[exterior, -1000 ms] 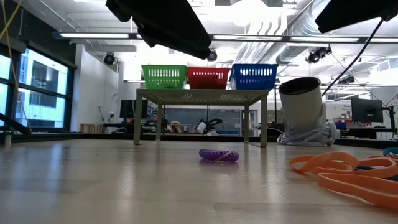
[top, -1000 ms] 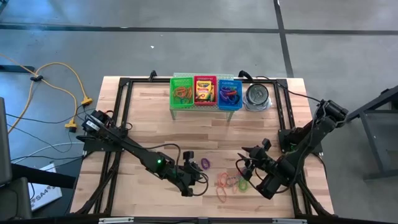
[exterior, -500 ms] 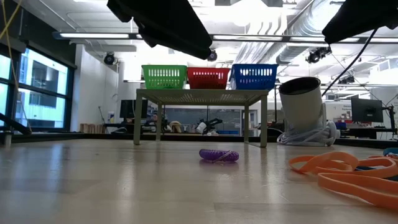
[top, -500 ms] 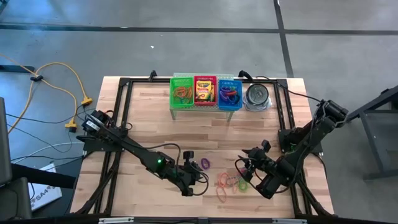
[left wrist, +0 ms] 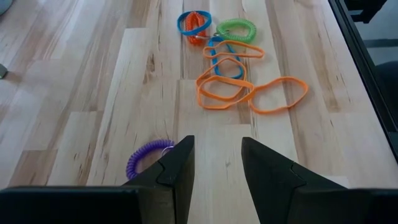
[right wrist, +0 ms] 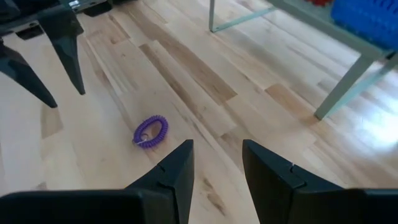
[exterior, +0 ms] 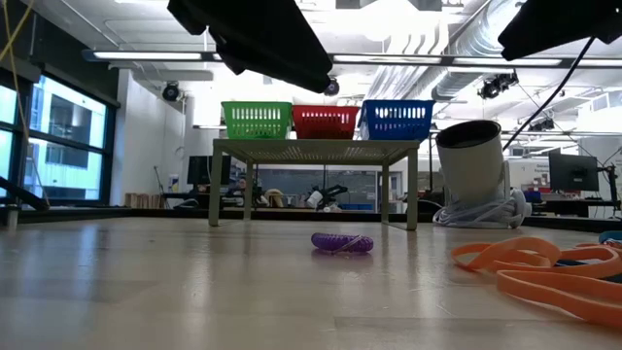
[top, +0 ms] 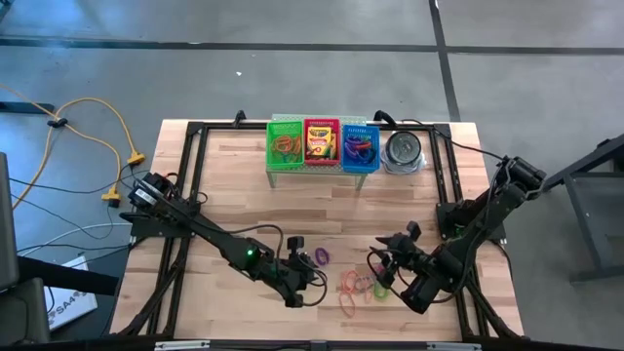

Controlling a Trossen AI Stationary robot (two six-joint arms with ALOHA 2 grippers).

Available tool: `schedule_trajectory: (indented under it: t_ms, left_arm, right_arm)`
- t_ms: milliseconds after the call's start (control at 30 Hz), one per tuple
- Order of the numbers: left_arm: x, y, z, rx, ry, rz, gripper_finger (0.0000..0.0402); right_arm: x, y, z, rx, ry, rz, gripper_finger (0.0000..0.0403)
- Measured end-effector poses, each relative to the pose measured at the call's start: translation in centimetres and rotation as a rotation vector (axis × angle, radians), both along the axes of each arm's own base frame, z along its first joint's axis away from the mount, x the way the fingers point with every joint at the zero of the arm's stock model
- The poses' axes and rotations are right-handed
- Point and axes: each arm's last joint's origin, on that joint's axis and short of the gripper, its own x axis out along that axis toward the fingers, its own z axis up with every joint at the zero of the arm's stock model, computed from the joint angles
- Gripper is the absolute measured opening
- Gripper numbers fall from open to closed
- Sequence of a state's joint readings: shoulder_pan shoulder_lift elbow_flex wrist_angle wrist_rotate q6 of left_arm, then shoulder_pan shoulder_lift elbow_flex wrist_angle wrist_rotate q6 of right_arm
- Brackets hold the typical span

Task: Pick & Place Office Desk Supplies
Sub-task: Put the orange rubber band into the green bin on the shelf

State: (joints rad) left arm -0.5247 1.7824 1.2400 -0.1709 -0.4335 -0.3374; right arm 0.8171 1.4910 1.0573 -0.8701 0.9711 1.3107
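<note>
Loose rubber bands lie flat on the wooden table near its front edge: a purple coil [top: 321, 255] [left wrist: 148, 157] [right wrist: 150, 132], and to its right a heap of orange loops [top: 349, 285] [left wrist: 242, 87] with a green coil [left wrist: 237, 29] and a blue band [left wrist: 194, 22]. Yellow-and-green crayon boxes [top: 321, 143] sit in the red basket. My left gripper [top: 314, 276] [left wrist: 216, 142] hovers open just beside the purple coil, pointing at the heap. My right gripper [top: 378, 261] [right wrist: 216, 144] hovers open over the heap's right side, pointing at the purple coil. Neither has anything between its fingers.
At the far edge a small metal shelf [exterior: 316, 148] carries a green basket [top: 286, 144], a red basket [top: 310, 159] and a blue basket [top: 359, 146], the green and blue with bands inside. A round metal tin [top: 402, 151] stands right of it. Bare wood lies between shelf and bands.
</note>
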Motion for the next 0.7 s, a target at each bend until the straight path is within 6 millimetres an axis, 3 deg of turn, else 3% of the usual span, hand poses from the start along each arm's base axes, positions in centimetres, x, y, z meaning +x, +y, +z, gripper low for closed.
schedule_trajectory:
  t_ms: [533, 700]
  left_arm:
    - [0.05, -0.11, 0.11, -0.009, -0.014, -0.001, 0.0127]
    - [0.05, -0.11, 0.11, -0.009, -0.014, 0.000, 0.0127]
  right_arm:
    - [0.41, 0.20, 0.31, -0.066, -0.053, 0.020, 0.0126]
    - [0.43, 0.15, 0.45, -0.126, -0.074, 0.020, 0.0153]
